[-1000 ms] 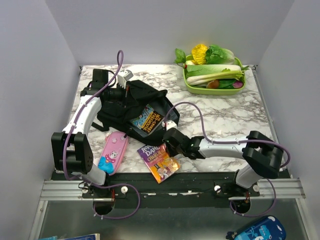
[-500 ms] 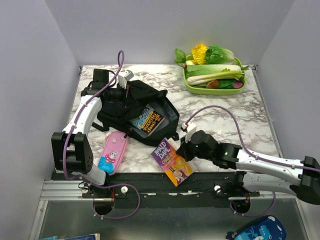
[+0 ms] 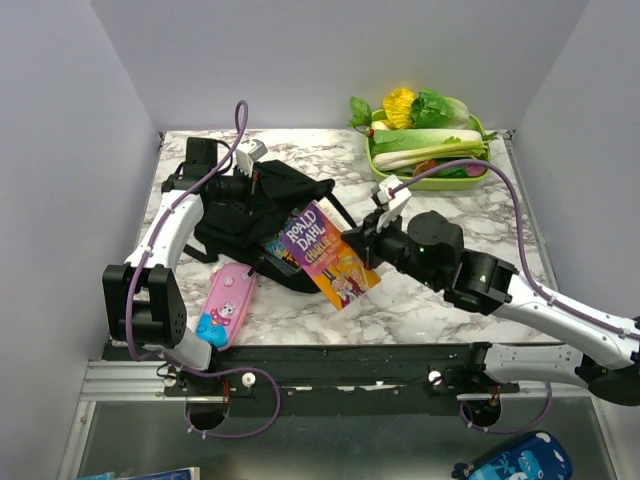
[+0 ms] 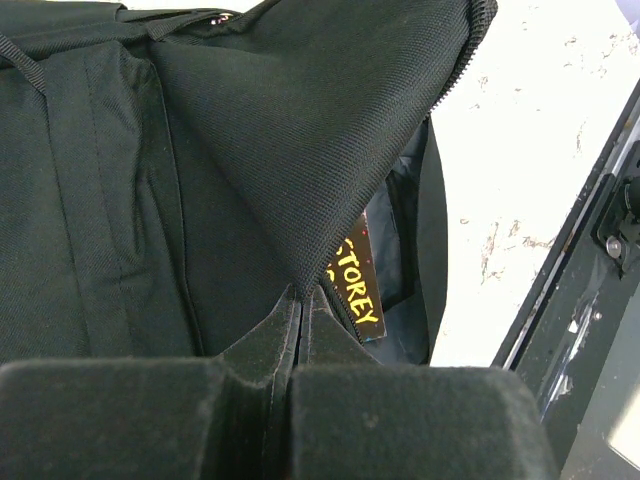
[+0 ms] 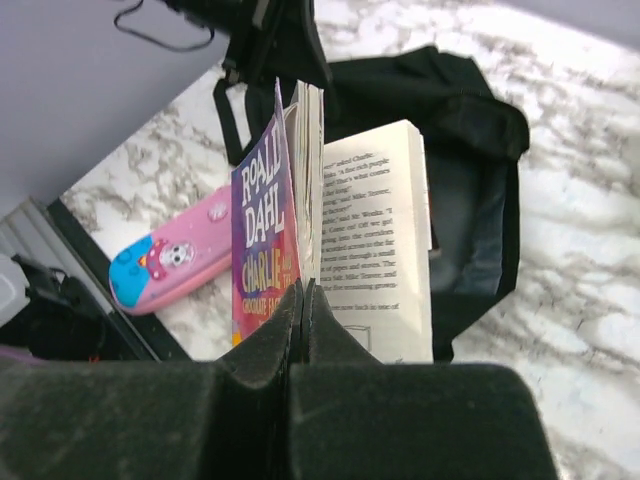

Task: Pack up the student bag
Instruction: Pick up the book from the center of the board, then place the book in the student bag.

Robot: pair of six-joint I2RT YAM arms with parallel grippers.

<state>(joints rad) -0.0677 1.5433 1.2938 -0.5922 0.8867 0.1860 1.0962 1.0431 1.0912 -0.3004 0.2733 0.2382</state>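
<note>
Table point(image 3: 330, 140): marble-look top, carries everything below.

Student bag point(image 3: 290, 190): black, left-centre of table, lying flat, mouth open twd right. Flap held up. One book point(image 4: 358, 285) already inside, partly covered by flap.

Veg tray point(image 3: 385, 178): green, far right corner, well apart from bag. No part in this step.

Dahl paperback point(image 3: 328, 255): was flat on table nr front edge 1 s ago; now off table, hanging just at bag mouth, spine side pinched, pages fanning open. Likely mid-transfer; insertion next, not yet done. Risk: loose pages catching on bag rim.

Pencil case point(image 3: 228, 303): pink, on table beside bag, front-left. Unmoved, still to pack.

Right tool point(image 5: 303, 292): clamped on paperback's edge.

Left tool point(image 4: 300, 300): clamped on bag flap, same spot as before, keeping mouth open.
</note>
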